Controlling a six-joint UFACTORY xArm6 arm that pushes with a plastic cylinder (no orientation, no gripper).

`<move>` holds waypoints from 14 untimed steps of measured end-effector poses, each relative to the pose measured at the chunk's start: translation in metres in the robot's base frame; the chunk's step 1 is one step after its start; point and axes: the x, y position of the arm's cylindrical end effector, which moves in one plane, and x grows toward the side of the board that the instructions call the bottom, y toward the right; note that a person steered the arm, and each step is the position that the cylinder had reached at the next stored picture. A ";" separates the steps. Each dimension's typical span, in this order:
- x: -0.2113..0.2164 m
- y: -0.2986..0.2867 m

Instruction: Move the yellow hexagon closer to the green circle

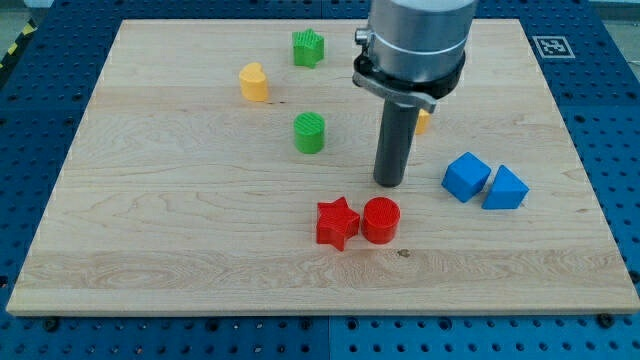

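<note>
open board between my tip and green circle, red star, red circle below

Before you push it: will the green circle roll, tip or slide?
The green circle will probably slide: it stands on its flat end on the smooth wooden board. Tipping seems unlikely, since it looks squat. Its ribbed plastic look suggests it is light and stiff. My tip is to its right, apart.
</note>
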 end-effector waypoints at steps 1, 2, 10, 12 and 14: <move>-0.014 0.031; -0.032 0.061; -0.085 0.061; -0.088 0.042; -0.097 0.003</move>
